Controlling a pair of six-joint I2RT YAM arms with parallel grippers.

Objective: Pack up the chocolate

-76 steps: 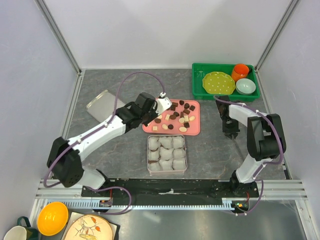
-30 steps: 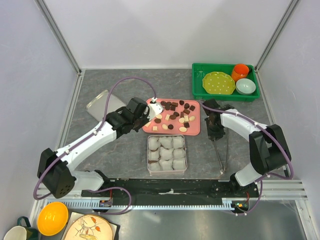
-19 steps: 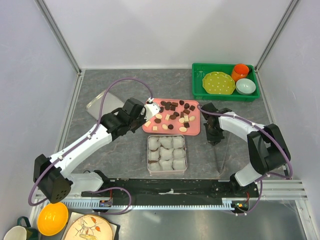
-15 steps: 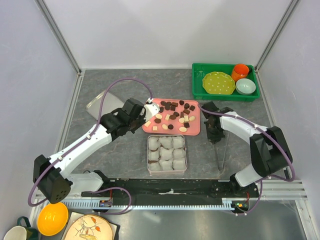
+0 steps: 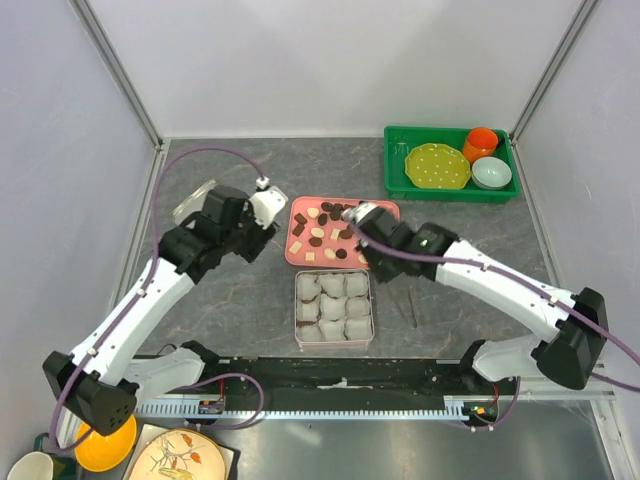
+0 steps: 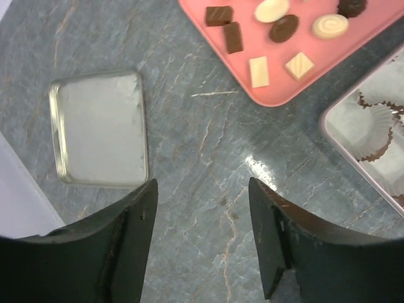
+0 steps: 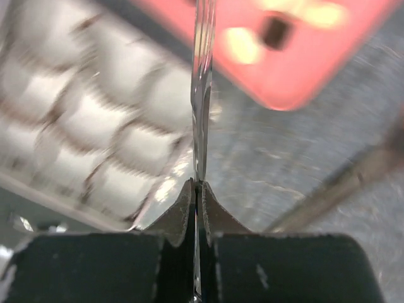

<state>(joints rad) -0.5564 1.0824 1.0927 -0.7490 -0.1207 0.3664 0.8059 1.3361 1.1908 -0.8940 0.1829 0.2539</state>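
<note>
**A thin tool near crinkled cups: where the packing could snag**

The right gripper (image 7: 196, 187) has its jaws pinched tight on a thin metal tool (image 7: 202, 95). The tool runs straight out ahead, past the tin (image 5: 296, 305) of white paper cups (image 5: 333, 307) toward the pink tray (image 6: 328, 57). The grip is narrow, so the tool could pivot or slide in the jaws. The right wrist view is smeared, which suggests quick travel, and a low pass might catch a cup or the tray's rim.

The chocolate (image 6: 284, 28) all lies flat on the tray, and none shows in the cups. The pieces share no heading. The bars and ovals have long axes slanting different ways, while the rounds and squares have none. A bar or oval gripped end to end could squirt free, and a round piece could roll.

The left gripper (image 6: 202, 183) hangs with its jaws wide and empty over the bare bench (image 6: 208, 145), between a flat metal lid (image 6: 101, 129) and the tray.
</note>
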